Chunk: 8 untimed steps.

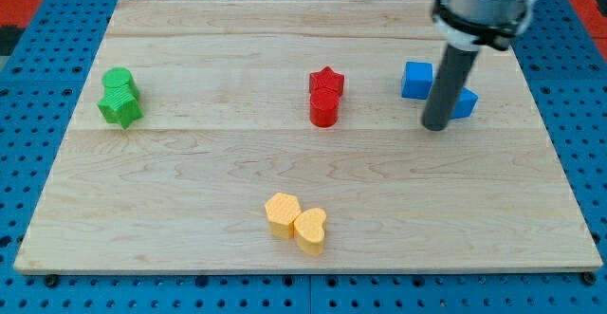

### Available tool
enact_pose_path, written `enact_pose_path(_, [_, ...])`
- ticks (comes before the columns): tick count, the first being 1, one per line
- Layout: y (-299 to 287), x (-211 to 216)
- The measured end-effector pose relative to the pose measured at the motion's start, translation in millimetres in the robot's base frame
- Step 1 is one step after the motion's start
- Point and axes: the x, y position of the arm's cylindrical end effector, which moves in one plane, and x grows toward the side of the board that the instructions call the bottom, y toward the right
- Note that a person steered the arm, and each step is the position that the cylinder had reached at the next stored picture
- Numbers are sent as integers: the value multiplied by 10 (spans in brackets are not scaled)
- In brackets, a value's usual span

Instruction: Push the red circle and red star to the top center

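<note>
The red star (326, 82) sits just above the red circle (323, 109), touching it, a little right of the board's centre and in its upper half. My tip (435, 125) rests on the board to the right of the red pair, well apart from them. The rod stands in front of two blue blocks: a blue cube (416, 80) on its left and another blue block (464, 102) partly hidden behind it on the right.
A green circle (119, 82) and a green star (120, 108) touch each other at the view's left. Two yellow blocks, a hexagon-like one (282, 212) and a heart (310, 230), touch near the bottom centre. The wooden board (190, 172) lies on a blue pegboard.
</note>
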Motion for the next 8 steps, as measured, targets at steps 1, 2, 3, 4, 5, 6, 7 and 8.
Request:
enact_pose_path(1, [-364, -2])
enact_pose_path(2, [-781, 61])
enact_pose_path(3, [-813, 61])
enact_pose_path(4, [-813, 61])
enact_pose_path(5, [-813, 61])
enact_pose_path(6, [-813, 61])
enact_pose_path(7, [-837, 31])
enact_pose_path(8, [-839, -168])
